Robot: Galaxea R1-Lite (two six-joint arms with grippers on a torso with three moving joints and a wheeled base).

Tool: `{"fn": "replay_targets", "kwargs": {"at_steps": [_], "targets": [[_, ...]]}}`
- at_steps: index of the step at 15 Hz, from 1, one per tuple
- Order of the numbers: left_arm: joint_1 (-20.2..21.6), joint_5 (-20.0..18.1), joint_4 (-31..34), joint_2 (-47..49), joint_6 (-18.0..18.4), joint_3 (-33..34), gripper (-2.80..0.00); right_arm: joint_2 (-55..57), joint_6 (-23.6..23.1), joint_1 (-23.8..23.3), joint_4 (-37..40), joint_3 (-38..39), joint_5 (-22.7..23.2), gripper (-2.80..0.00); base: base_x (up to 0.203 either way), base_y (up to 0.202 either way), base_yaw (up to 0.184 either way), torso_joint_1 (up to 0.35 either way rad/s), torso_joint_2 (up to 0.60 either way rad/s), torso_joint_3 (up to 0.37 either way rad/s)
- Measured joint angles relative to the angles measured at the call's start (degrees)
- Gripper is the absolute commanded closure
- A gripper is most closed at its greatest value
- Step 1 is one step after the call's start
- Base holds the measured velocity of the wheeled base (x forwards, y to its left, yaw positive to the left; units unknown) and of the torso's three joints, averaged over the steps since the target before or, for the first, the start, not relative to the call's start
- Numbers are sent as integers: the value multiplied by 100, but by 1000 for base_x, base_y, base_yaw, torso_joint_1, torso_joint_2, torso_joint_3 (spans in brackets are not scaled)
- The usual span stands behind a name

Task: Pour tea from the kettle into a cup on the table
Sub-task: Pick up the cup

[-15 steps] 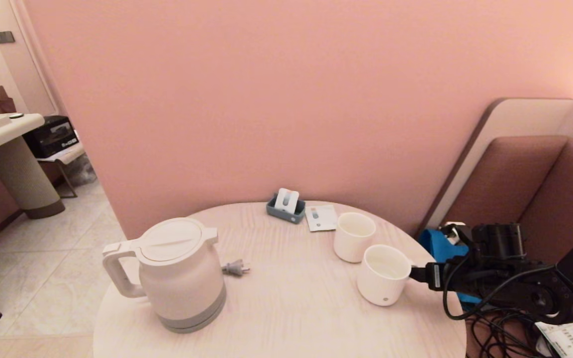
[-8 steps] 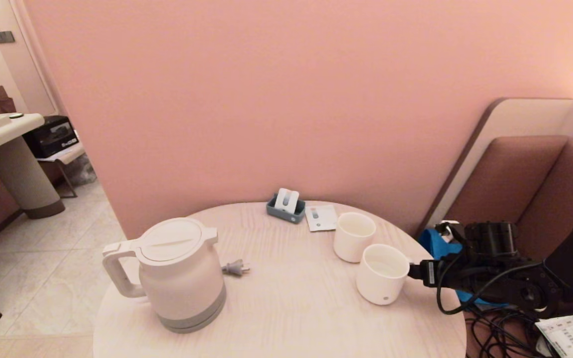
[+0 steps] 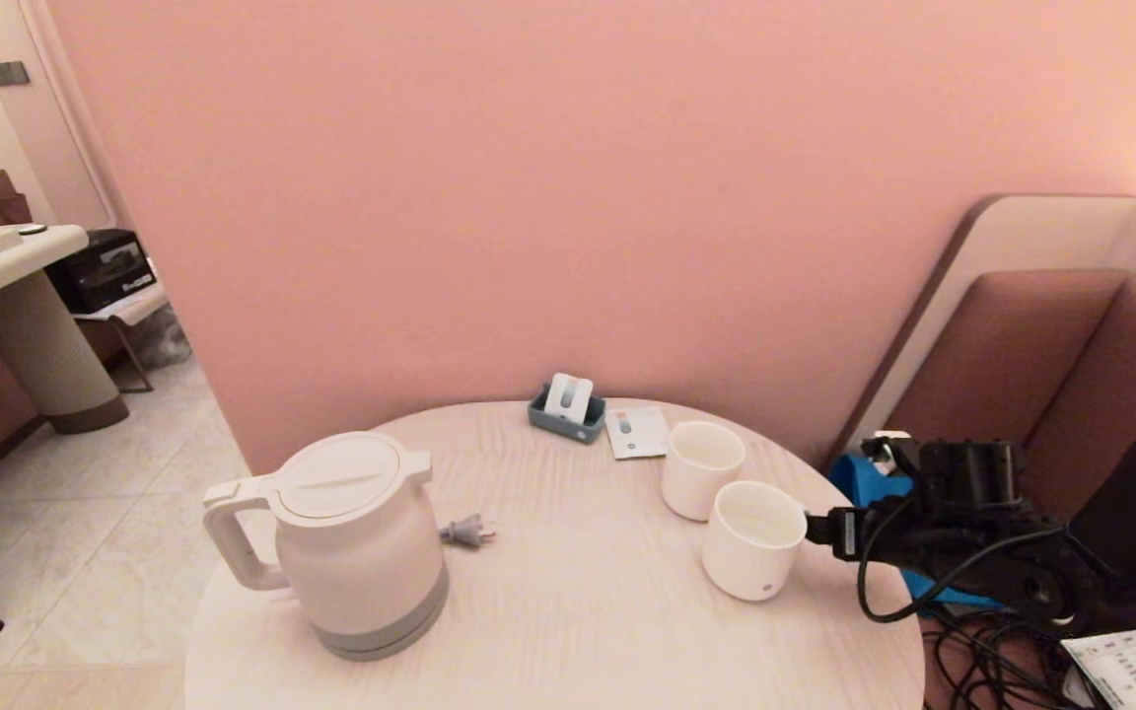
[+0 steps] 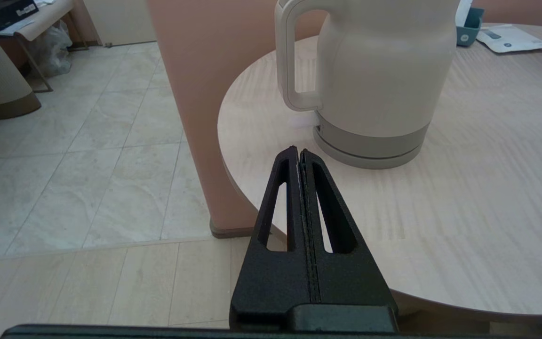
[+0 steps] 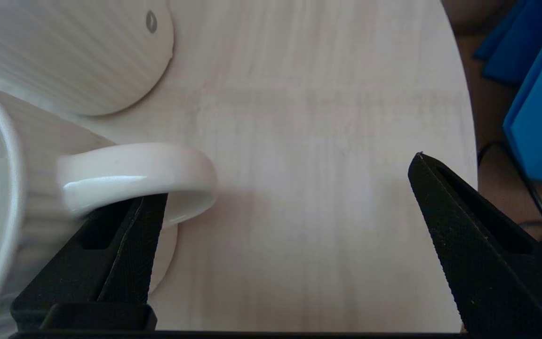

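While the left gripper (image 4: 299, 155) hangs just off the near-left rim of the table (image 3: 578, 611), fingers pressed together w/ nothing between, bare floor lies open to its left. Kettle (image 3: 356, 542) stands upright just beyond it on the near-left part of the top, handle (image 3: 228, 537) toward the left edge, plug (image 3: 467, 532) lying beside its right side. Wide bare wood runs from kettle across to the cup (image 3: 750, 540). Right gripper (image 5: 280, 188) is at the table's right edge, fingers wide apart; one fingertip (image 5: 151, 212) sits under the cup's handle (image 5: 148, 169), other over bare wood nr the rim. Plain cup (image 3: 701, 468) stands just behind, close to touching. Farthest, by the wall: blue holder (image 3: 566, 409) & flat card (image 3: 635, 432).
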Motion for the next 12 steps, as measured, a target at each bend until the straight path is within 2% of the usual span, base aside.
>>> {"fn": "replay_targets", "kwargs": {"at_steps": [3, 9, 12], "targets": [[-1, -1, -1, 0, -2, 0, 0, 279, -80, 63, -692, 204, -131, -280, 0, 0, 0, 0, 0, 0], [0, 1, 1, 0, -2, 0, 0, 404, -77, 129, -762, 267, -117, -280, 0, 0, 0, 0, 0, 0], [0, -4, 1, 0, -2, 0, 0, 415, -70, 129, -1131, 356, -111, -280, 0, 0, 0, 0, 0, 0]]}}
